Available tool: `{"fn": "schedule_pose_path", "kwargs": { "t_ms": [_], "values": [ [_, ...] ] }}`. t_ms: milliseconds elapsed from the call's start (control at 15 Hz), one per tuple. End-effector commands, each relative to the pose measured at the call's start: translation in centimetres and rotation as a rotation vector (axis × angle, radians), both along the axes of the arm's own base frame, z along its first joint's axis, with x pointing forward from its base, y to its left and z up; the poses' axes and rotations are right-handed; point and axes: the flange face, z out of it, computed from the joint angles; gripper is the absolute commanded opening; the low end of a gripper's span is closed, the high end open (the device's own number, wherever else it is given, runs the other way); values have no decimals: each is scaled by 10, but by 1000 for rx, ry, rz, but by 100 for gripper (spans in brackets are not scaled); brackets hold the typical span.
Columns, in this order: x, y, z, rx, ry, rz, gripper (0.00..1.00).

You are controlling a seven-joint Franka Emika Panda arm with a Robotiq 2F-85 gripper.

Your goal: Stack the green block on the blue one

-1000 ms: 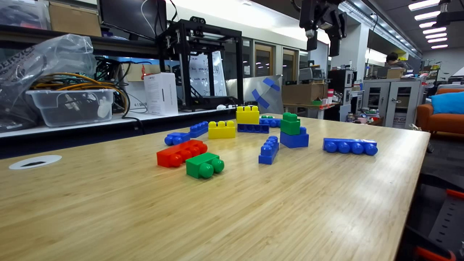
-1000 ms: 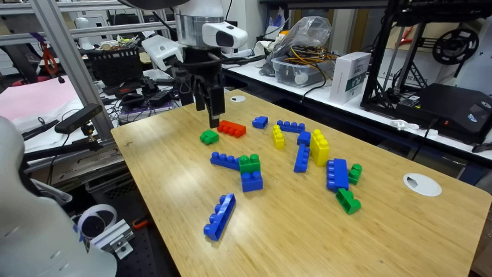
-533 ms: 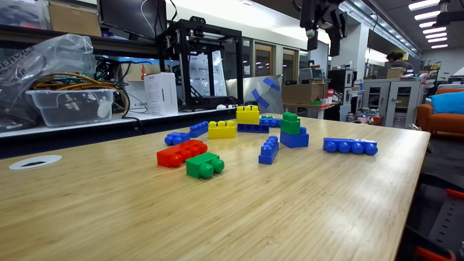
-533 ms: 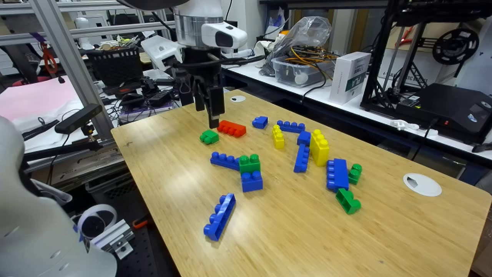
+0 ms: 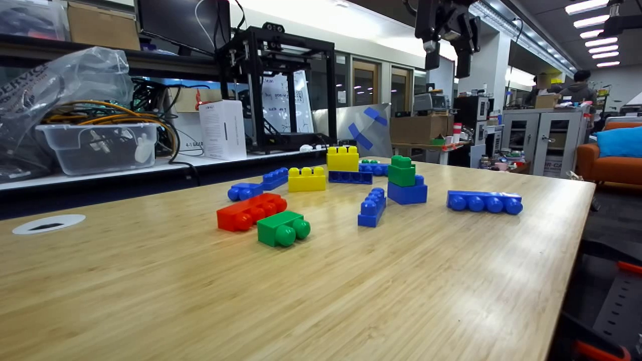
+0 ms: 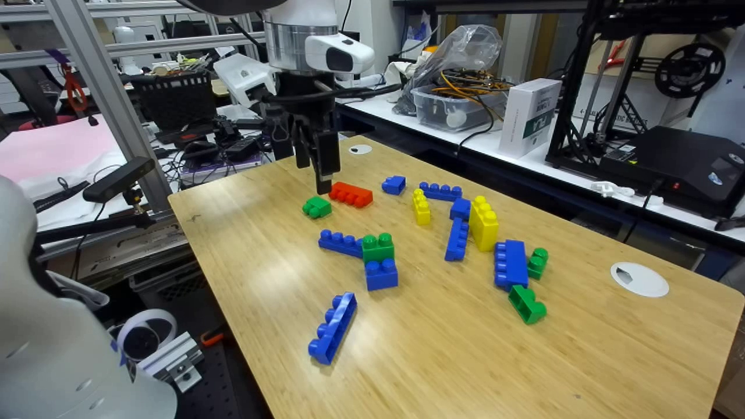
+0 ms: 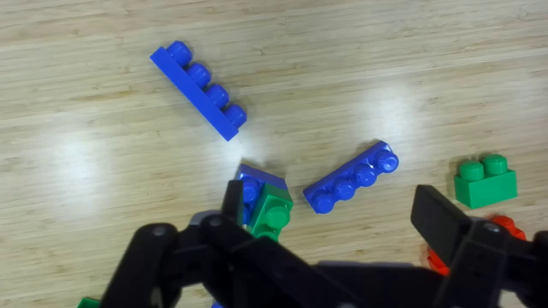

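Light-grained tabletop [image 6: 442, 326] in a cluttered lab; a clear plastic tub [image 5: 105, 150] and a black frame [image 5: 255, 108] stand on the white bench [image 6: 486, 142] alongside.

Green on blue: your green block [image 5: 402, 174] sits upright on the blue block [image 5: 408, 194], covering only part of its top; bare blue studding shows beside it in both exterior views. Whether it is pressed fully home, you cannot tell.

Jaws: released. In the wrist view you see them spread wide, with tabletop and a studs-up blue strip [image 7: 351, 176] showing in the gap; they hide part of both blocks from you. In both exterior views they hang above the tabletop, well apart from your green block.

Surroundings: that blue strip lies just beside the blue block, the two apart in the wrist view. Near the same block you also have a blue bar [image 6: 333, 329], tipped on its side. Low green brick [image 6: 317, 208] and red brick [image 6: 351, 195] both lie on their sides, near each other; contact between them you cannot judge. Short yellow brick [image 6: 422, 210] and tall yellow brick [image 6: 483, 228] stand studs up, with a small blue brick [image 6: 460, 209] between them in an exterior view. In an exterior view you also find a hollow green brick [image 6: 528, 304], on its side, just beside a wide blue brick [image 6: 512, 263].
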Motion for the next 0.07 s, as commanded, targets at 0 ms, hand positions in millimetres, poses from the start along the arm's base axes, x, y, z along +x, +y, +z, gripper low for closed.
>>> {"fn": "schedule_pose_path", "kwargs": {
  "t_ms": [0],
  "values": [
    [0,0,0,0,1,0,100]
  ]
}}
